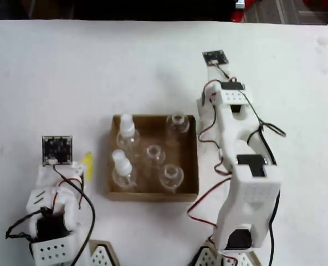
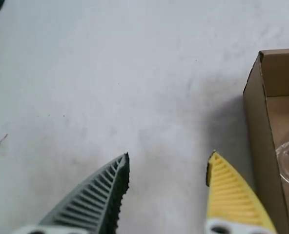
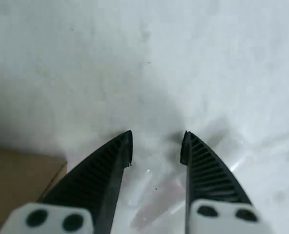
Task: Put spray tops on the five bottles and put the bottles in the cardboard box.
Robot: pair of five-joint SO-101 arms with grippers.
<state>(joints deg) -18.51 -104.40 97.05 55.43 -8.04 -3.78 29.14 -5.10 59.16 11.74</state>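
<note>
The box (image 1: 153,195) sits mid-table with five bottles upright inside. The far-left bottle (image 1: 127,136) and the near-left bottle (image 1: 122,173) wear spray tops; the other three (image 1: 171,176) stand open-necked. The left gripper (image 2: 168,161) hangs over the bare table (image 1: 53,72) just left of the box, its grey and yellow fingers spread wide and holding nothing. The right gripper (image 3: 156,141) is beside the box's far right corner, fingers moderately apart, gripping nothing I can make out.
</note>
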